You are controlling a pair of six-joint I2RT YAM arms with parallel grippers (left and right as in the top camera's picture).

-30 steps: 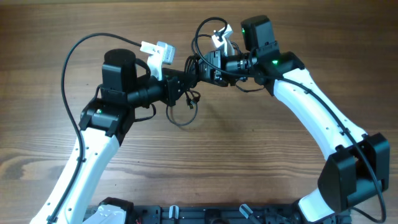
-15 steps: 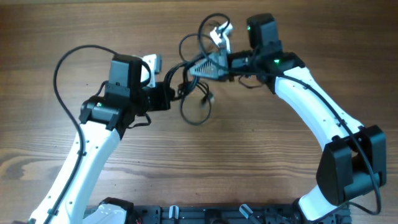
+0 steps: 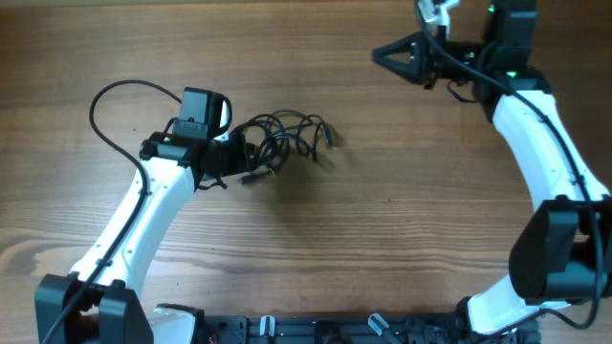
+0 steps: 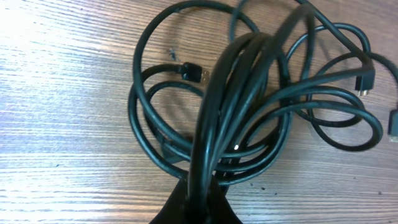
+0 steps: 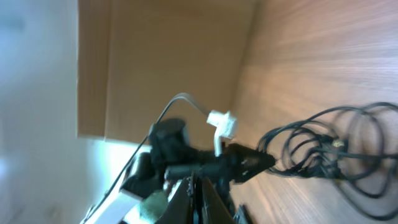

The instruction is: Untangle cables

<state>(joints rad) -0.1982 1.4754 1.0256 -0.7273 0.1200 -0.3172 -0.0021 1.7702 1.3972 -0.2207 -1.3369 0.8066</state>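
The cables [image 3: 284, 139] lie as a tangle of thin black loops on the wooden table, left of centre. My left gripper [image 3: 239, 156] is shut on several strands at the tangle's left side. In the left wrist view the held strands of the cables [image 4: 245, 81] rise from my left gripper [image 4: 202, 200] and fan out into loops, with small plug ends [image 4: 191, 71] lying among them. My right gripper [image 3: 379, 54] is far off at the back right, shut and empty. The right wrist view looks across the table over my right gripper [image 5: 198, 194] toward the cables [image 5: 326, 149].
The left arm's own thick wire [image 3: 110, 100] arcs out to the left of its wrist. A white connector [image 3: 435, 11] juts from the right arm near the back edge. A black rail [image 3: 316, 330] runs along the front edge.
My right gripper has let go of the cables, shut, and swung away to the back right. The left arm has pulled back to the left, and the tangle now rests on the table.
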